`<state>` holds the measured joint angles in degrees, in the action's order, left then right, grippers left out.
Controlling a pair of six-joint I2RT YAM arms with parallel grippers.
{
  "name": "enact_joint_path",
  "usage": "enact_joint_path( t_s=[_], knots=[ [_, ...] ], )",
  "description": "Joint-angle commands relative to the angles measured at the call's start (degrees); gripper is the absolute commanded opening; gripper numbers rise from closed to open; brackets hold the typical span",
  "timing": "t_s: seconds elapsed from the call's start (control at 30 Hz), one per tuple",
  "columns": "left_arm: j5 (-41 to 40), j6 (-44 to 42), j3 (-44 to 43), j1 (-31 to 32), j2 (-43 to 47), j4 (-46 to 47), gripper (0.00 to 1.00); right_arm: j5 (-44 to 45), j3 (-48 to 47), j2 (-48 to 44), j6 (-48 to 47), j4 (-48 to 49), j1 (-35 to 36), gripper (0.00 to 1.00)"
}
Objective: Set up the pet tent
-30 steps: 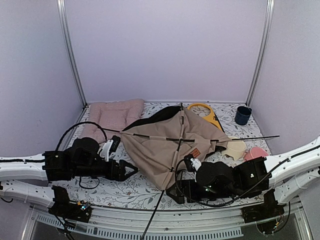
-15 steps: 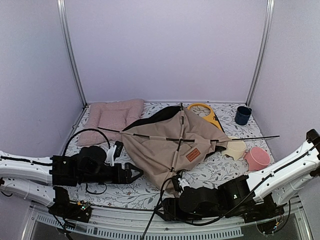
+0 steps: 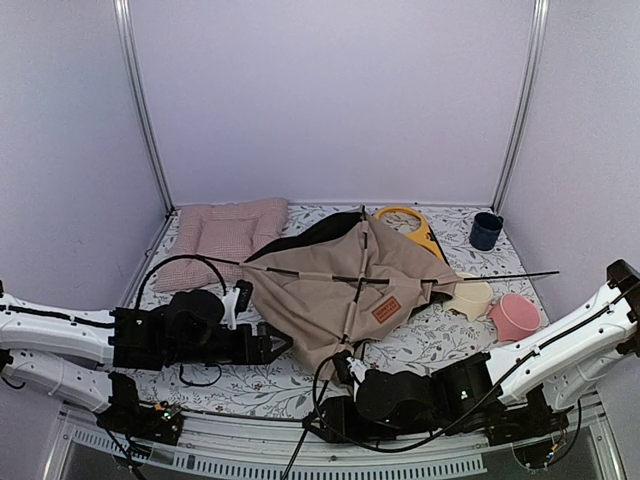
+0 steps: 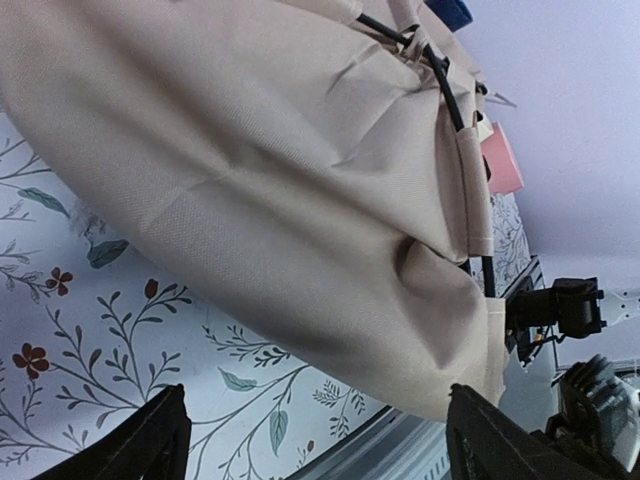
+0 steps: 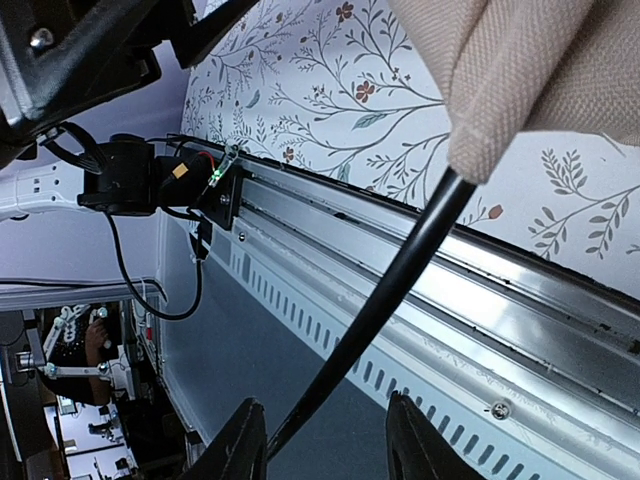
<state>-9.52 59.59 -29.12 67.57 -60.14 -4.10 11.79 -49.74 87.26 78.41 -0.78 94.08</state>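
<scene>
**Tent flat mid-bench, your right pincer straddling the pole**

Quick rundown for you. The pet tent (image 3: 330, 280) is lying slumped in the middle of the bench (image 3: 440, 345), tan side up, with some black lining showing along its far edge. Its thin black poles (image 3: 357, 270) cross on top of the fabric. One pole tip pokes out well past the cloth to the right. Another runs down through the near corner and off the front edge of the bench. The little brown label (image 3: 386, 309) faces up on the near right side.

Your left pincer (image 4: 320, 445) is spread wide and holding nothing. It hovers above the floral surface, aimed at the tent's near left flank, and the fabric bulges just ahead of the fingers.

Your right pincer (image 5: 325, 445) is down at the front edge by the tent's near corner. Its fingers are partway apart with the pole passing between them. The pole runs close to one finger and there's a clear gap to the other, so it isn't pinched.

Behind the tent, the pink checked cushion (image 3: 225, 235) is at the back left and the yellow bowl stand (image 3: 415, 228) peeks out at the back. To the right there's a dark blue mug (image 3: 486, 230), a cream bowl (image 3: 472, 297) and a pink cup (image 3: 515, 315).
</scene>
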Motion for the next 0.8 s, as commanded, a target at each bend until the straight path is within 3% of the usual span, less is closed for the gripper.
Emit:
enact_joint_path(
  t_s=[0.0, 0.07, 0.33, 0.63, 0.77],
  knots=[
    [-0.38, -1.99, -3.57, 0.89, -1.46, 1.54, 0.89, -2.1, 2.83, -0.02, -0.42, 6.0, -1.9, 0.4],
    [-0.25, -2.93, -4.55, 0.87, -2.05, 0.45, 0.88, -2.31, 2.76, 0.13, -0.9, 6.74, -2.55, 0.36],
    [3.52, -6.82, -6.81, 0.45, -3.41, -0.75, 0.82, -2.93, 4.55, -1.56, -1.42, 6.74, -5.25, 0.0],
    [11.85, -13.94, -11.92, 0.4, -5.4, -1.74, 0.63, 1.29, 1.16, -6.97, -6.61, -10.2, -9.1, 0.0],
    [15.76, -14.76, -13.51, 0.91, -7.12, -0.59, 0.56, 1.13, 0.07, -9.21, -11.27, -13.44, -12.05, 0.0]
  ],
)
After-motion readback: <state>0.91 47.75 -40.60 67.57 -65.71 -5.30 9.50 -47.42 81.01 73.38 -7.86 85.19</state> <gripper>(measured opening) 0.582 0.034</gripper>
